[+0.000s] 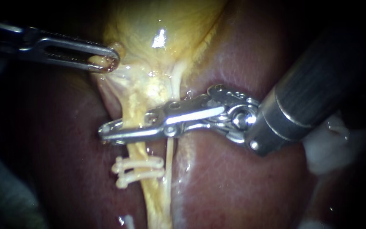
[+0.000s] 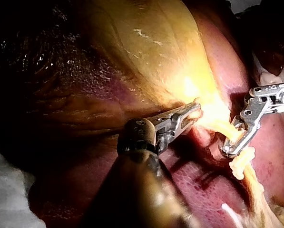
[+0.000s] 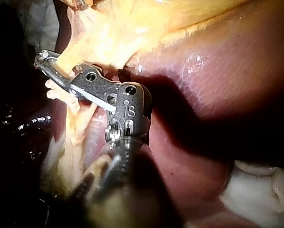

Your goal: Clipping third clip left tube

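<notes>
Yellow, fat-streaked tissue runs down from the gallbladder [image 1: 166,25] and narrows into the left tube [image 1: 135,149], which lies on the dark red liver [image 1: 234,182], with a much thinner right tube [image 1: 169,159] just beside it. Two white clips [image 1: 149,162] already sit across the left tube, one close under the other, on the side away from the gallbladder.

The right instrument [image 1: 106,132] reaches across the liver and over the right tube. Its end effector straddles the left tube between the gallbladder and the nearer clip. The jaws stand narrow, but are still parted around the tube, not yet pressing it from both sides. I cannot make out whether a clip is loaded between them. The left instrument [image 1: 104,62] has its end effector closed on a small nub of yellow tissue at the gallbladder's neck, drawing it sideways so that the tube lies stretched and exposed. White gauze [image 1: 331,148] lies at the liver's far edge, behind the right instrument's shaft.

The tube looks soft, wet and slippery, a limp cord with no stiffness of its own, and thin enough to tear if pulled hard or twisted. It is best taken squarely across its full width, on the bare stretch near the existing clips, with the tips showing past its far side and clear of the right tube. Tension from the left instrument should be gentle: the nub it holds is small and could slip free.
</notes>
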Tool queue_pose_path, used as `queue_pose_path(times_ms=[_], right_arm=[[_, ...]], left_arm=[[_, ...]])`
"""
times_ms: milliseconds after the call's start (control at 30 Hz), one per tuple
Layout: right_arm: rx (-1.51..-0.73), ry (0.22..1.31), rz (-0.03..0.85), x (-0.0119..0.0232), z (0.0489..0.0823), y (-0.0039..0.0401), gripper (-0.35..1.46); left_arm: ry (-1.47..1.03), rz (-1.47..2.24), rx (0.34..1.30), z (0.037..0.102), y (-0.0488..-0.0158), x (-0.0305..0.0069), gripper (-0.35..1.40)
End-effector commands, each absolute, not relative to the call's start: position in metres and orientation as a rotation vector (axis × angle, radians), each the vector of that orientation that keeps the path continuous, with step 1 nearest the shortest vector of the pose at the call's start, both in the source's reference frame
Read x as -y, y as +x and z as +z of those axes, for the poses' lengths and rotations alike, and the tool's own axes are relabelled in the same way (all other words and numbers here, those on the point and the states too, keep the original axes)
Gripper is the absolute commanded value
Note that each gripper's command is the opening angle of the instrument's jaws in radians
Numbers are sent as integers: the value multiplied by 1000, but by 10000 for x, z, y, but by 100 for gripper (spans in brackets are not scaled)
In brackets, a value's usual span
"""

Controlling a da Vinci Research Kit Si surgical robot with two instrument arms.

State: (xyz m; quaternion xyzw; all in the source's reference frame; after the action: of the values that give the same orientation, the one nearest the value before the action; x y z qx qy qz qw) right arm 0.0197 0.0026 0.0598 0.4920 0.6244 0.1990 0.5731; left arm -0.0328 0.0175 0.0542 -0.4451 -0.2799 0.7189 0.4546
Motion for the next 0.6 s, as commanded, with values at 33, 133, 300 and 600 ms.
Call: queue_pose_path(times_ms=[33,133,300,600], right_arm=[[-1461,1146,483,-26,597,196,-35],[-1456,1149,499,-24,596,194,-35],[-1456,1150,498,-22,594,194,-35],[-1456,1149,499,-24,596,192,-35]], left_arm=[[-1098,1774,691,542,-328,-175,-35],[-1098,1774,691,542,-328,-175,-35],[-1098,1774,691,542,-328,-175,-35],[-1098,1774,691,542,-328,-175,-35]])
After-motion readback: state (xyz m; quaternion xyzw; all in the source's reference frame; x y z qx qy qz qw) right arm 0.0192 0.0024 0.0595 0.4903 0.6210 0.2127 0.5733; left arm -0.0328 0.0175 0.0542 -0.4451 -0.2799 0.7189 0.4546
